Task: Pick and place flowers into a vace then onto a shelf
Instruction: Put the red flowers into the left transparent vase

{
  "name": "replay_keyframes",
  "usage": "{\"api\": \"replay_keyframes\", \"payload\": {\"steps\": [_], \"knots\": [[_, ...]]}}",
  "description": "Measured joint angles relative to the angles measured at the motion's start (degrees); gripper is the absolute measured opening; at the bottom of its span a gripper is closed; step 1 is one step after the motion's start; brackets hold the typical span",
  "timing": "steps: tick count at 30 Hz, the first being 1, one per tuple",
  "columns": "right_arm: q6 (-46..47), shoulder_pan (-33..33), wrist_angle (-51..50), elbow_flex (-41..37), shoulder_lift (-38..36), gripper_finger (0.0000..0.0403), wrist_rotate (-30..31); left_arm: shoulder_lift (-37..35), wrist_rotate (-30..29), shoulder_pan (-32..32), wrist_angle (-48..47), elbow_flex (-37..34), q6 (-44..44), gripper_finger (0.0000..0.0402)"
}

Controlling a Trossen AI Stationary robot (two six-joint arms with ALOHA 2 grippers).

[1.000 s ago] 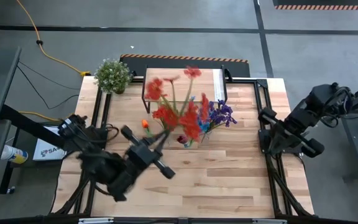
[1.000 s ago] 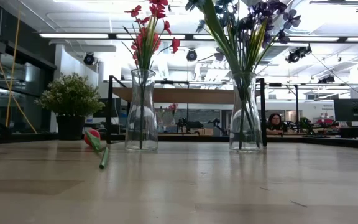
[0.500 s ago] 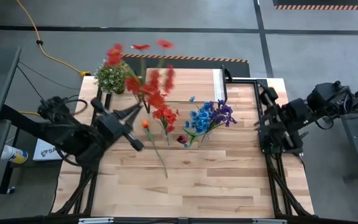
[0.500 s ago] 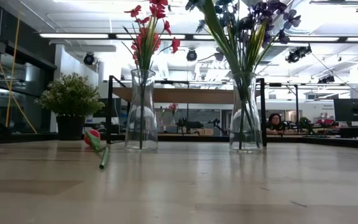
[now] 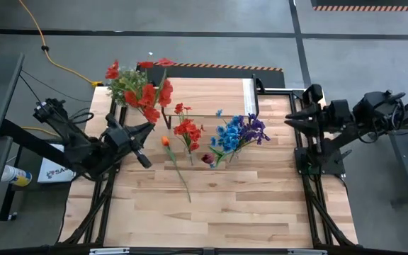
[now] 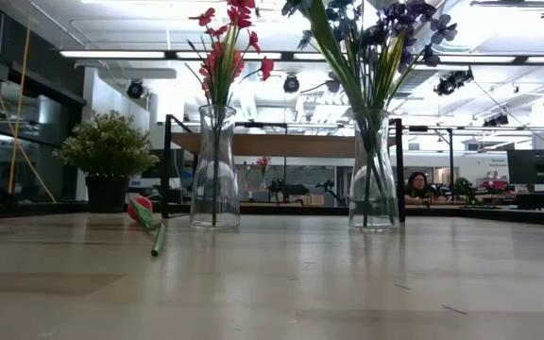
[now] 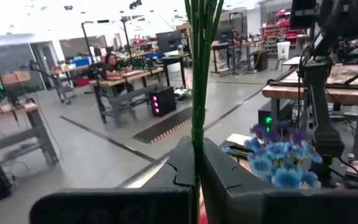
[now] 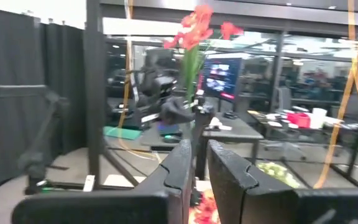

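Midway: one red bunch lifted, shelf step not begun

Left gripper (image 5: 144, 132) clamped on green stems of a bunch of red artificial flowers (image 5: 142, 88), aloft over the table's far-left part near a bushy green potted plant (image 6: 108, 146). Right gripper (image 5: 294, 117), fingers nearly together and empty, moving slowly over the table's right part. Already filled: clear glass vase of red blooms (image 6: 215, 168) and clear glass vase of blue-purple blooms (image 6: 375, 170). Left to do: one orange-tipped loose stem (image 5: 176, 161) lying on the planks; low light-wood shelf (image 5: 222, 92) at the far side bare.

Red flowers (image 5: 142, 88) held aloft; blue flowers (image 5: 238, 131) in vase; orange stem (image 5: 174, 160) flat; shelf (image 5: 211, 92) behind.
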Motion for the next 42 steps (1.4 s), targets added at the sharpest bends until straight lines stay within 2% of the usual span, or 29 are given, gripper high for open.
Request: {"api": "replay_keyframes", "payload": {"steps": [7, 21, 27, 42], "knots": [[-0.01, 0.0, 0.36, 0.0, 1.36, 0.0048, 5.59, -1.3, -0.47, 0.0, 0.88, -8.89, -11.4, 0.0036], [0.0, 0.0, 1.81, 0.0, 3.74, 0.0047, 6.07, -1.24, -7.13, -0.02, 0.71, -21.15, -35.13, 0.0036], [-0.02, 0.0, 2.14, 0.0, 3.67, 0.0045, 6.88, -1.02, -7.33, -0.02, 0.45, -25.52, -44.75, 0.0036], [-3.1, 0.0, 2.16, 0.0, 3.69, 0.0044, 8.9, 7.79, -7.14, 1.72, 0.56, -27.76, -65.83, 0.0036]]}}
